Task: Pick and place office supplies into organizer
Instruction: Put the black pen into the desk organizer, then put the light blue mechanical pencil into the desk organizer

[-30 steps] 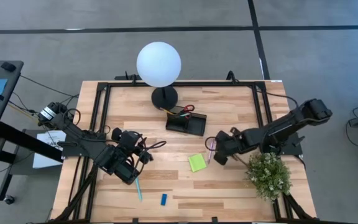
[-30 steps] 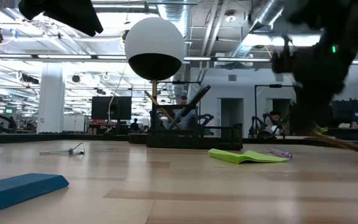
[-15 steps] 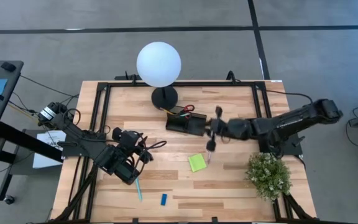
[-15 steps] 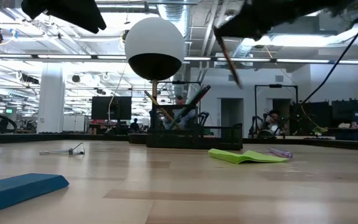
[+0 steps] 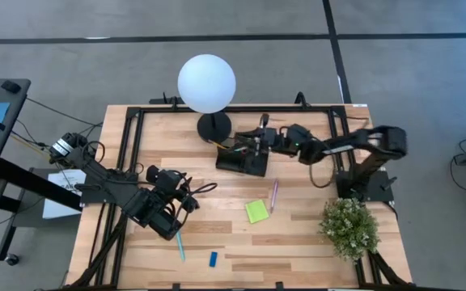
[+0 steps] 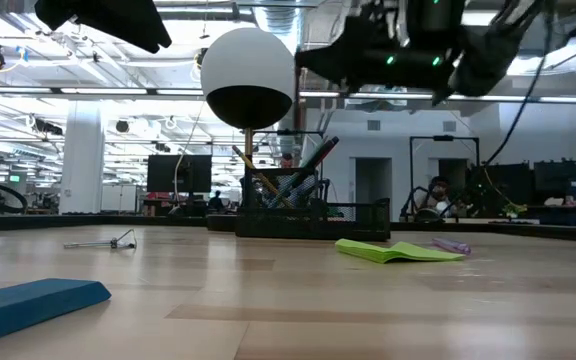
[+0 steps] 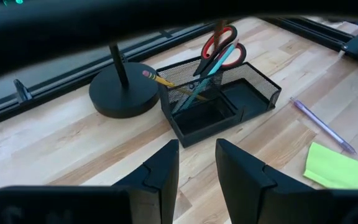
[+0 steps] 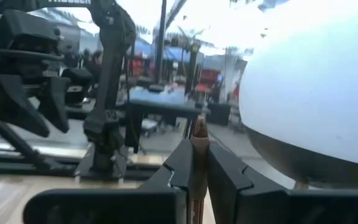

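Black mesh organizer at counter rear by lamp base. Right gripper above it, fingers pinching paintbrush, probably brown. Left gripper idle near counter's left edge, fingers narrowly apart, nothing between. Green sticky pad, purple pen on counter.

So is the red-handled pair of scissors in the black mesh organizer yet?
Yes: scissors stand handles-up in the organizer's tall compartment.

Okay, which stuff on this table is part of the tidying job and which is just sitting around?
Part of the job:
organizer
scissors
sticky-note pad
purple pen
light-blue pen
blue eraser
paintbrush in the right gripper

Just sitting around:
globe lamp
potted plant
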Robot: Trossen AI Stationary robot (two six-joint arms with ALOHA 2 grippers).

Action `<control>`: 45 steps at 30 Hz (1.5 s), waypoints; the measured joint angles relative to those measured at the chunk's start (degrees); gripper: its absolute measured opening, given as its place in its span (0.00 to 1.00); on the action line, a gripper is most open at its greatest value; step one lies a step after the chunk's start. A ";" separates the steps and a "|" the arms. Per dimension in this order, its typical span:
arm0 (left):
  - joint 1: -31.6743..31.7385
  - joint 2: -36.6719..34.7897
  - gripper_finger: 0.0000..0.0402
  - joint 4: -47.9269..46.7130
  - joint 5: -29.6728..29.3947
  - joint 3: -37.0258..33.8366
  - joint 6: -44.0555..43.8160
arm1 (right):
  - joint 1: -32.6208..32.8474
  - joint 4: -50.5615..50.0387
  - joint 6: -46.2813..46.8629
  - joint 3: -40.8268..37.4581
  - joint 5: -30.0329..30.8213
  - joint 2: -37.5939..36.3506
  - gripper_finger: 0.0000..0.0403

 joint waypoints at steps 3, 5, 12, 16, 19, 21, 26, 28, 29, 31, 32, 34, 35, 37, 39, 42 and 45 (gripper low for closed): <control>0.00 0.00 0.25 0.00 0.00 0.00 0.00 | -1.23 7.14 0.02 1.63 -0.41 6.14 0.07; 0.00 0.00 0.25 -0.02 0.00 0.00 0.02 | -2.22 8.27 0.53 3.21 -0.40 9.53 0.07; 0.00 0.00 0.25 0.00 0.04 0.00 0.02 | -4.92 7.51 5.27 8.54 -0.39 18.76 0.06; 0.01 0.00 0.25 -0.04 0.35 0.00 0.02 | -5.84 8.12 7.46 11.08 -0.53 21.70 0.11; 0.02 0.00 0.25 -0.02 0.37 0.00 0.02 | -6.13 7.00 9.76 11.69 -0.54 21.89 0.15; 0.02 0.00 0.25 -0.04 0.37 0.00 0.02 | -5.97 5.99 9.64 11.74 -0.54 21.67 0.17; 0.00 0.00 0.25 -0.02 0.37 0.00 0.02 | -5.97 5.16 9.25 11.67 -0.32 21.30 0.21; 0.00 0.00 0.25 0.00 0.37 0.00 0.02 | -5.97 4.80 9.24 11.67 -0.32 21.26 0.23; 0.00 0.00 0.25 -0.02 0.37 0.00 0.02 | -5.97 4.78 9.21 11.67 -0.32 21.26 0.24; 0.00 0.00 0.25 0.00 0.37 0.00 0.02 | -5.97 4.90 9.05 11.65 -0.32 21.26 0.25; 0.01 0.00 0.25 0.00 0.37 0.00 0.02 | -5.97 5.43 8.98 11.61 -0.34 21.26 0.26; 0.00 0.00 0.25 0.00 0.37 0.00 0.03 | -5.94 7.70 9.10 11.51 -0.39 21.36 0.27; 0.00 0.00 0.25 0.00 0.37 0.00 0.02 | -5.84 8.28 9.38 11.45 -0.45 21.08 0.27; 0.00 0.00 0.25 0.00 0.37 0.00 0.02 | -5.36 8.64 9.08 11.43 -0.43 19.59 0.27; 0.02 0.00 0.25 -0.02 0.37 0.00 0.00 | -4.72 8.25 8.06 11.43 -0.47 17.24 0.27; 0.02 0.00 0.25 -0.01 1.04 0.00 0.00 | -3.41 3.59 7.52 11.45 -0.56 12.75 0.27; 0.00 0.00 0.25 0.00 3.06 0.00 -0.02 | -1.93 -5.95 7.21 11.46 -1.37 6.57 0.27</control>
